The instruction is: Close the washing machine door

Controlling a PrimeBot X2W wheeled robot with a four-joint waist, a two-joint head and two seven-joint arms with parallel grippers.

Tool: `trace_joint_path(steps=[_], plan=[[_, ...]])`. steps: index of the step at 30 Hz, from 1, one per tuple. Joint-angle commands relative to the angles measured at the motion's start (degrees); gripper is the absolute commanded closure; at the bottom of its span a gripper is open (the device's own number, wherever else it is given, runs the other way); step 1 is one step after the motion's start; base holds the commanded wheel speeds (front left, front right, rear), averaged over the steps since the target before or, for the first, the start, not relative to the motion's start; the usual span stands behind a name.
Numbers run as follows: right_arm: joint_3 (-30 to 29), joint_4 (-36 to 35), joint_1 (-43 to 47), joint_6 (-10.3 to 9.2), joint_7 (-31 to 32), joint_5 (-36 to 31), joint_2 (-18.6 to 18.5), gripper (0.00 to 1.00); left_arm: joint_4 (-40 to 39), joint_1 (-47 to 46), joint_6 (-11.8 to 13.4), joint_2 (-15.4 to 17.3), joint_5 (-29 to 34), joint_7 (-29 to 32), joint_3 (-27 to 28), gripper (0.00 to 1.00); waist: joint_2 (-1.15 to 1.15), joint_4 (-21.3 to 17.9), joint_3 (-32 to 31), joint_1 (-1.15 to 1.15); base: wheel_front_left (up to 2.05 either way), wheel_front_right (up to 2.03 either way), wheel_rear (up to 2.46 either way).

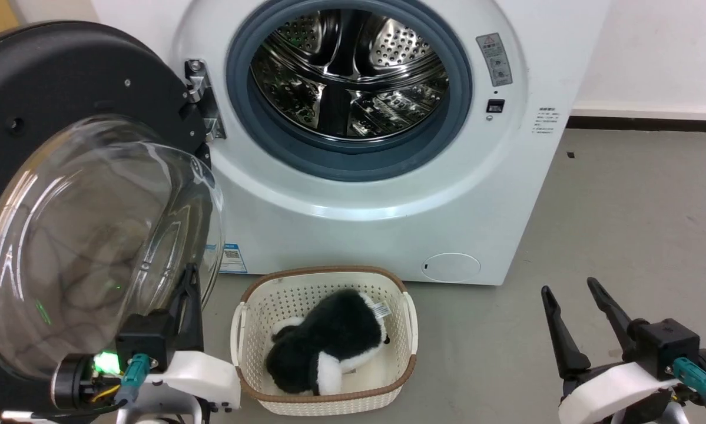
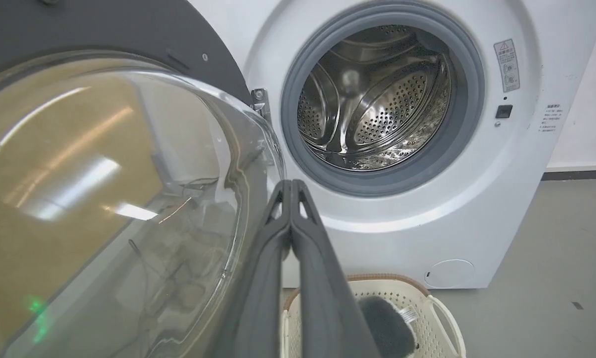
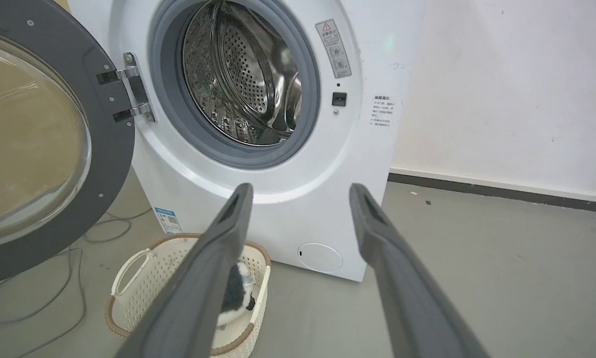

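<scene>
Above grey floor (image 1: 623,235), the left gripper (image 2: 291,185) is pinched shut, empty, beside the wide-open door (image 1: 64,70); the right gripper (image 1: 568,286) gapes, empty. Past a basket (image 1: 323,272), the washing machine (image 1: 358,224) stands before a white wall (image 1: 653,53). The right wrist view adds floor cables (image 3: 79,268).

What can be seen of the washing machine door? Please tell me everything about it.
The washing machine door is round, with a wide glossy black rim around a bulging clear glass bowl that reflects the room. It stands wide open, to the left of the washing machine, and hangs on a metal hinge at the opening's left edge. The shut left gripper is close beside the glass; whether it touches cannot be told.
</scene>
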Motion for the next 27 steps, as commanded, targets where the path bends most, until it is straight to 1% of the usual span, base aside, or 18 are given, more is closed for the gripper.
trace_joint_path(steps=[1,8,15,21,27], plan=[[-0.25,-0.17,0.35,-0.01,-0.67,0.74,0.02,0.00,-0.97,-1.23,0.66,0.74,0.39,-0.62,-0.27,1.00,0.00,0.42,0.01,0.00,0.00,0.00,0.00],[-0.40,-0.06,0.50,-0.01,-1.51,2.02,0.02,0.00,-3.92,-3.33,1.41,2.38,-0.50,-1.46,0.73,1.00,0.00,1.91,0.06,0.00,0.00,0.00,0.00],[-0.66,0.39,0.88,-0.02,-2.34,3.28,0.03,0.00,-7.52,-6.45,1.20,3.77,-2.46,-2.29,3.55,1.00,0.00,3.62,0.14,0.00,0.00,0.00,0.00],[-1.09,0.88,1.11,-0.02,-3.06,4.39,0.04,0.00,-9.90,-9.21,-0.13,4.11,-5.03,-3.01,7.61,1.00,0.00,5.30,0.30,0.00,0.00,0.00,0.00],[-1.60,1.43,1.32,-0.02,-3.78,5.58,0.04,0.00,-10.83,-12.05,-2.65,3.78,-8.38,-3.73,12.82,1.00,0.00,7.26,0.49,0.00,0.00,0.00,0.00]])
